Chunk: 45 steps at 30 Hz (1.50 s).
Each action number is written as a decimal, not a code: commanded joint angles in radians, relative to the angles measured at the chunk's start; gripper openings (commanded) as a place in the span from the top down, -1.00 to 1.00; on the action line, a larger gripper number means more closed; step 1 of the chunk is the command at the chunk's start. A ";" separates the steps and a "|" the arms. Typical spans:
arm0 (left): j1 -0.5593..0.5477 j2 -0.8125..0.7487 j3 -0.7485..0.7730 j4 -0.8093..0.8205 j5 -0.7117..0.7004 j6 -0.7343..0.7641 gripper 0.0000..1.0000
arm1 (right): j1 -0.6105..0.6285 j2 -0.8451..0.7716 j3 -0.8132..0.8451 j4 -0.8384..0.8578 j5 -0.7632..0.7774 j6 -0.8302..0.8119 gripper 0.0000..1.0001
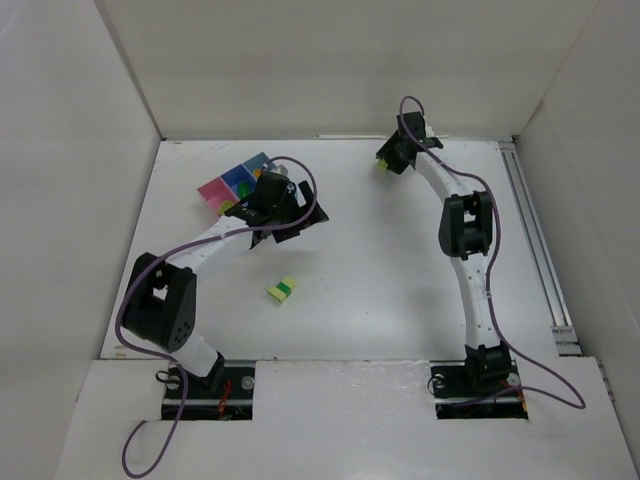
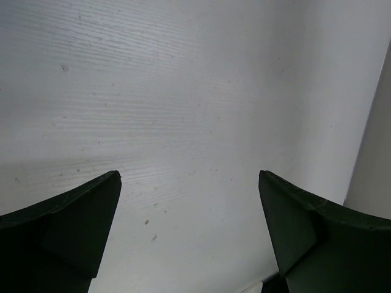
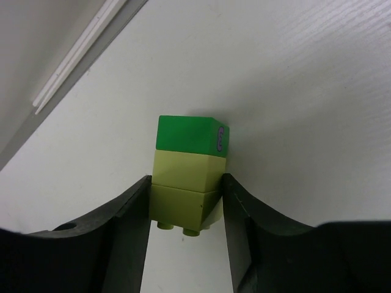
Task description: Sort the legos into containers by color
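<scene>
My right gripper [image 3: 186,204] is shut on a stack of legos [image 3: 186,177], two lime-yellow bricks with a green one at the far end. In the top view it [image 1: 385,162] holds the stack at the far back of the table. My left gripper [image 2: 189,201] is open and empty over bare table; in the top view it [image 1: 300,213] hovers just right of the containers [image 1: 215,190], a pink and blue cluster with green and yellow bricks inside. A pale yellow-with-green lego [image 1: 282,290] lies alone on the table, in front of the left gripper.
White walls enclose the table on three sides. A metal rail [image 1: 535,240] runs along the right edge. Purple cables trail from both arms.
</scene>
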 commanded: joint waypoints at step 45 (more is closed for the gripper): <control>-0.070 -0.215 -0.001 0.175 0.465 0.257 -0.95 | 0.227 -1.143 -1.245 0.281 -1.080 -1.571 1.00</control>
